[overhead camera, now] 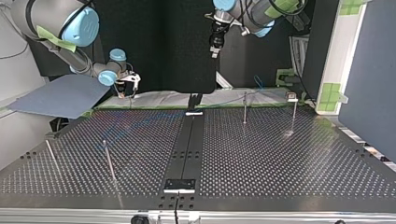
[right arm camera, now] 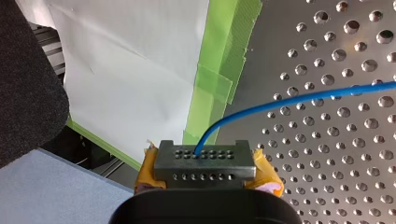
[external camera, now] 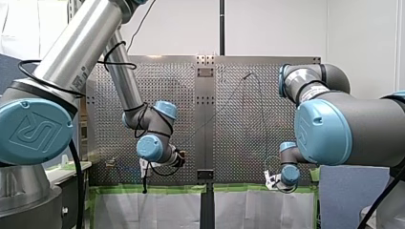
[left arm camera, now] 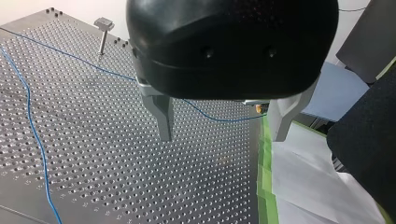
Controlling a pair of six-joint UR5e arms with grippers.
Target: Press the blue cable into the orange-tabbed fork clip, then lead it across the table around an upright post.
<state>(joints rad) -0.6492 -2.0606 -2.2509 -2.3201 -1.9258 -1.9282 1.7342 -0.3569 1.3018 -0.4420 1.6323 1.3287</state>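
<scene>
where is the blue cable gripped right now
In the right wrist view the blue cable is pinched in my right hand, at the edge of the perforated table, beside the green tape.

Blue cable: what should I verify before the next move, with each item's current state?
1. Thin blue cable held by my right gripper, jaws shut on it: ok.
2. My left gripper free, jaws open, above the perforated metal table: ok.
3. Cable seated in the small orange-tabbed fork clip: cannot tell.
4. Cable bent around the upright metal post: not ok, it runs straight past.
</scene>
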